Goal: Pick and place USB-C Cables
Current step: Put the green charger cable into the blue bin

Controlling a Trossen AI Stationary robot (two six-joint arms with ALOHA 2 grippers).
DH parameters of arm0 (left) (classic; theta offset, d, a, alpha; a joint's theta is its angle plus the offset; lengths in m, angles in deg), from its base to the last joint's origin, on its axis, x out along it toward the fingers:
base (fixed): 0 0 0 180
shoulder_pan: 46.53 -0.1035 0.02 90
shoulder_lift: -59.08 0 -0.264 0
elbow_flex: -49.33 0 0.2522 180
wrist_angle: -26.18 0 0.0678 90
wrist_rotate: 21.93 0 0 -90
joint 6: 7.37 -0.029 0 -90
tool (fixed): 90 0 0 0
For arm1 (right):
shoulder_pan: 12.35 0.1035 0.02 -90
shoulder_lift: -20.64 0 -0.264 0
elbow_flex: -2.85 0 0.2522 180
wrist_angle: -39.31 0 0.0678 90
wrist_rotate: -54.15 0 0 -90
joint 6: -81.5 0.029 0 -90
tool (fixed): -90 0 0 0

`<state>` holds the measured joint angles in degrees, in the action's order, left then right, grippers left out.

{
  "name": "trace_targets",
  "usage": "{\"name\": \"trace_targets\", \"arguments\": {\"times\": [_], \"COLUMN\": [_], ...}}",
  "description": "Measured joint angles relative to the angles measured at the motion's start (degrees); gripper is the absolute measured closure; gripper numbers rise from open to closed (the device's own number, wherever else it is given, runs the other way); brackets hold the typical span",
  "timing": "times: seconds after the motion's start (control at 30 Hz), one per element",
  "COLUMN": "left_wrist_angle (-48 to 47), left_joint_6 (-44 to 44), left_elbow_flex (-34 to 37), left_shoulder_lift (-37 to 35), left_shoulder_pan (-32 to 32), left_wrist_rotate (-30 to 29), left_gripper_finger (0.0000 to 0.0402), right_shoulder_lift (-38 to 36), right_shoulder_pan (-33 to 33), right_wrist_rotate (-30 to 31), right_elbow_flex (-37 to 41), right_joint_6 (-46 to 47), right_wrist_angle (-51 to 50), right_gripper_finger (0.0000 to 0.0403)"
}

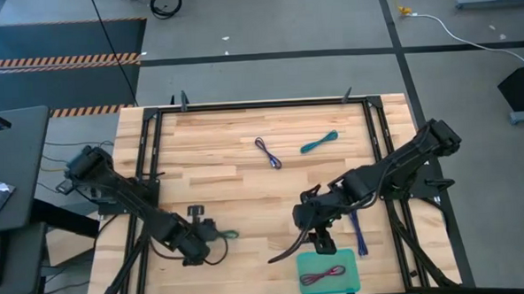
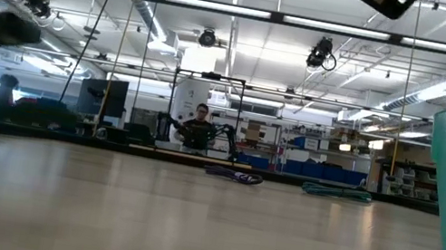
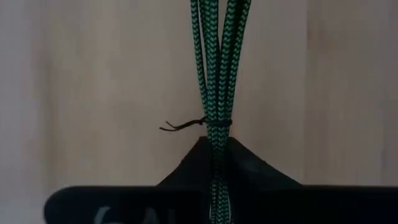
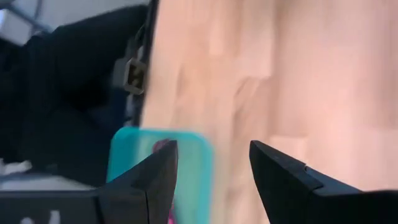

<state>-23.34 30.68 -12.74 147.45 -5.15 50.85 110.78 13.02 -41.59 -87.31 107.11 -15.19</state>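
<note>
Near table's front-left | left gripper jaws clamped on green cable | right gripper jaws apart, empty

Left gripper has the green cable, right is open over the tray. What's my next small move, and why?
Probably carry the left gripper toward the teal tray. The green cable is clamped in its fingers, the maroon cable already lies in the tray, and the right gripper is open and empty beside it.

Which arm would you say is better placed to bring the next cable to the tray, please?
Left, probably: the left gripper is shut on the green cable. The right gripper is open over the teal tray.
</note>
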Motion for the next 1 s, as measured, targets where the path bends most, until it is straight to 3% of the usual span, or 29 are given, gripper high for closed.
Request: {"name": "trace_targets", "arguments": {"times": [0.17, 0.37, 0.5, 0.6, 0.77, 1.0], "left_wrist_angle": [7.6, 26.8, 42.6, 51.4, 54.3, 56.6], "left_joint_6": [-1.6, -14.4, -27.1, -33.7, -35.8, -36.5], "left_elbow_flex": [0.1, 0.0, 0.0, 0.0, -0.1, -0.1], "left_shoulder_lift": [-6.9, -14.2, -15.3, -15.3, -15.2, -15.2], "left_shoulder_pan": [-2.1, -4.3, -5.3, -5.4, -7.2, -9.0], "left_wrist_rotate": [-13.4, -25.9, -26.7, -26.6, -24.1, -20.6], "left_gripper_finger": [0.0374, 0.0374, 0.0374, 0.0374, 0.0374, 0.0374], "right_shoulder_lift": [-2.3, -4.6, -5.2, -5.1, -5.0, -5.0], "right_shoulder_pan": [0.1, 1.2, 2.1, 2.3, 1.5, -1.8], "right_wrist_rotate": [10.2, 22.6, 30.3, 32.3, 32.0, 26.5], "right_elbow_flex": [0.0, 0.0, 0.0, 0.0, 0.0, 0.0], "right_joint_6": [-5.4, -14.3, -22.0, -27.2, -32.3, -31.8], "right_wrist_angle": [2.2, 12.5, 22.5, 30.7, 40.3, 42.9], "right_gripper_finger": [0.0196, 0.0196, 0.0196, 0.0196, 0.0196, 0.0196]}}
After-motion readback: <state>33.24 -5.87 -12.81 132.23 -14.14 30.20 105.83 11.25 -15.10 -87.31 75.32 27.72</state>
